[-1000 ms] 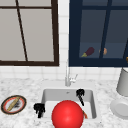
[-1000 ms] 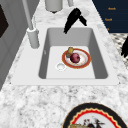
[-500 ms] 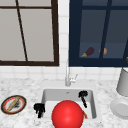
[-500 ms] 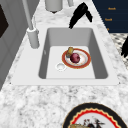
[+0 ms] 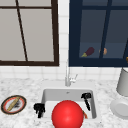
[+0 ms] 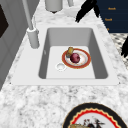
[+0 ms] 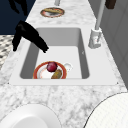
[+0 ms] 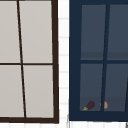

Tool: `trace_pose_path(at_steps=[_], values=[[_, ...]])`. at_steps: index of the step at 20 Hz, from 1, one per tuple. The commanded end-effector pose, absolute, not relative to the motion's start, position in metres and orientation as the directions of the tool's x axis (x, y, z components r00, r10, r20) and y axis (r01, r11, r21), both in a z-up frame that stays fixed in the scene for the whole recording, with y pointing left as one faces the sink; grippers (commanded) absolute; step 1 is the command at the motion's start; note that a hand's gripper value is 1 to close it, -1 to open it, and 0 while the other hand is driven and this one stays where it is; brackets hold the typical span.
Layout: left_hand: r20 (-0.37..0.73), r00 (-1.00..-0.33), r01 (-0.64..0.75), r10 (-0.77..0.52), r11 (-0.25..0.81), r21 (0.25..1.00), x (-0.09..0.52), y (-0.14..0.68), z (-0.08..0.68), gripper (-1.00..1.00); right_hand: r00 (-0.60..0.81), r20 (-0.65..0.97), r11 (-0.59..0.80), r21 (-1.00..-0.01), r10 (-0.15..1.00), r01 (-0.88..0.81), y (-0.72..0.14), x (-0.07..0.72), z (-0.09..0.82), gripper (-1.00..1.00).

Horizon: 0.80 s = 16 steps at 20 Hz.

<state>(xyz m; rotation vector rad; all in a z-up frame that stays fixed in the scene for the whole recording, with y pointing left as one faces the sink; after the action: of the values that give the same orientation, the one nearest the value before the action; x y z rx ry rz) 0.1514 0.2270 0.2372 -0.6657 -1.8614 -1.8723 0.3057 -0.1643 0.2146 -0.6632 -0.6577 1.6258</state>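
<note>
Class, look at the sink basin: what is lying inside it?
Inside the sink lies a red-rimmed plate holding a dark red fruit and a brownish piece of food. Beside it is the drain. What the plate covers cannot be seen.

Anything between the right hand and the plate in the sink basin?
Nothing visible. The right hand hangs over the sink's front edge, fingers pointing down toward the basin. The plate lies on the basin floor below with a red fruit and a brownish item on it, open space between.

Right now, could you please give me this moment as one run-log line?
left hand: by sink's left rim | right hand: over white sink | orange-rimmed plate: holds dark red round fruit
</note>
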Motion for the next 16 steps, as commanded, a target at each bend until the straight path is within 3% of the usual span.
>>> trace_pose_path(at_steps=[1, 16], values=[[0.600, -0.799, 0.599, 0.040, -0.019, 0.800, 0.151, 0.227, 0.237, 0.00, -0.126, -0.021, -0.097, -0.765, 0.992, -0.637, -0.170, 0.279, 0.219, -1.00], [0.600, -0.799, 0.599, 0.040, -0.019, 0.800, 0.151, 0.227, 0.237, 0.00, -0.119, 0.014, -0.059, -0.810, 0.993, -0.583, -0.186, 0.178, 0.245, -1.00]])
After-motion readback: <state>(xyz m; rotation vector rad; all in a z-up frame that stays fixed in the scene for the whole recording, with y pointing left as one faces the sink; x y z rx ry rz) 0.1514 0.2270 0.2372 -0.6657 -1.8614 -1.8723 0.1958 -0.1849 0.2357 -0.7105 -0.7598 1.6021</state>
